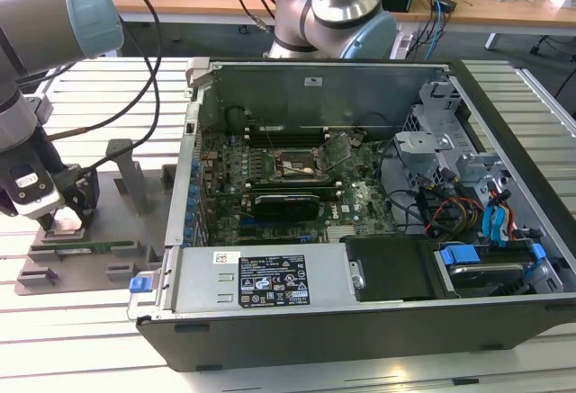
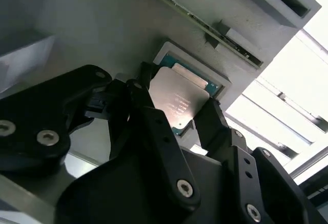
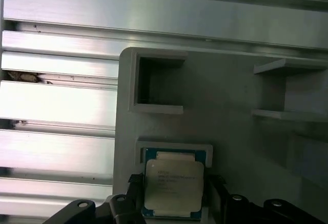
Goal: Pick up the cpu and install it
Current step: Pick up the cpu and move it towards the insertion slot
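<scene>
We see a black claw (image 2: 178,97) studded with bright silver screw heads. Just beneath it, the cpu (image 3: 173,185) has a silvery-grey top with faint dark print and a blue-green rim. The tray (image 3: 230,96) around the claw is plain matte grey. Past the tray, the table (image 3: 56,101) runs in pale, shiny aluminium stripes parted by thin dark lines. In the exterior view, the arm (image 1: 54,15) above the claw is grey with pale blue caps. Well away from the claw, the computer case (image 1: 360,330) is black, with a green motherboard (image 1: 360,204) and blue clips (image 1: 459,256).
</scene>
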Robot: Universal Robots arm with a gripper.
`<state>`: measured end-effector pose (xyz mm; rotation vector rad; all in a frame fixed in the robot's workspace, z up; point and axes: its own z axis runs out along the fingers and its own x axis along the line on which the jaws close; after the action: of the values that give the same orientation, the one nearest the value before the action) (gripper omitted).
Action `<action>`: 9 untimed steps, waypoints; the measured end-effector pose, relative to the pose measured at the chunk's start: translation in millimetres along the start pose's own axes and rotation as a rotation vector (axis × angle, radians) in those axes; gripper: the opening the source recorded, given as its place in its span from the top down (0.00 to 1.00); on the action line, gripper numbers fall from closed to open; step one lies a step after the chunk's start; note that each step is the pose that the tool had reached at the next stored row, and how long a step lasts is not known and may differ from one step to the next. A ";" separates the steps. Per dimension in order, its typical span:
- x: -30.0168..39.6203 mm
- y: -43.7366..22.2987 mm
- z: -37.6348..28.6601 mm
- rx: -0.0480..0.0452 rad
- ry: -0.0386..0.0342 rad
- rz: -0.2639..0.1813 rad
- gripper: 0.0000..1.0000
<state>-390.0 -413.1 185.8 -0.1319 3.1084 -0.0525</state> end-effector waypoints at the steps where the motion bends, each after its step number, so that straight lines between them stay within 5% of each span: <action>1: -0.1 -0.1 0.3 -0.0001 -0.0006 0.000 0.40; 9: 0.0 -0.1 0.3 -0.0003 -0.0004 0.000 0.40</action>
<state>-389.9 -413.2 185.5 -0.1321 3.1081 -0.0520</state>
